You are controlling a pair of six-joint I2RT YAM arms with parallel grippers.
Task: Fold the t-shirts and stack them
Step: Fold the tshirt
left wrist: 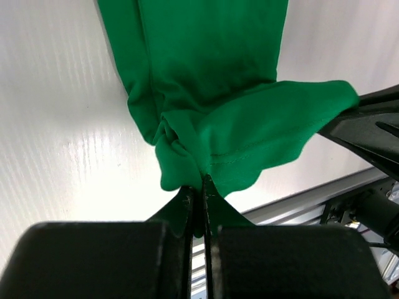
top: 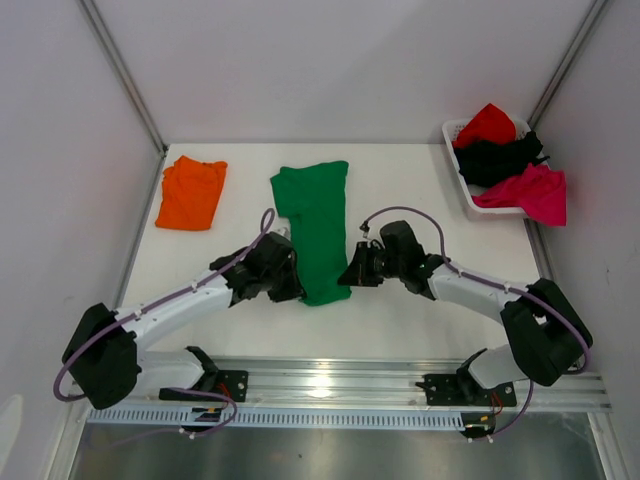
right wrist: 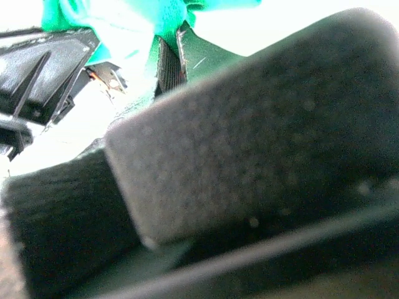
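The green t-shirt lies as a long narrow strip down the middle of the table. My left gripper is shut on its near left corner; in the left wrist view the jaws pinch a bunched fold of green cloth. My right gripper is at the near right corner, and its close-set fingertips hold green cloth. The orange t-shirt lies folded at the far left, away from both grippers.
A white basket at the far right holds a red, a black and a magenta t-shirt, the magenta hanging over its rim. The metal rail runs along the near edge. White walls enclose the table.
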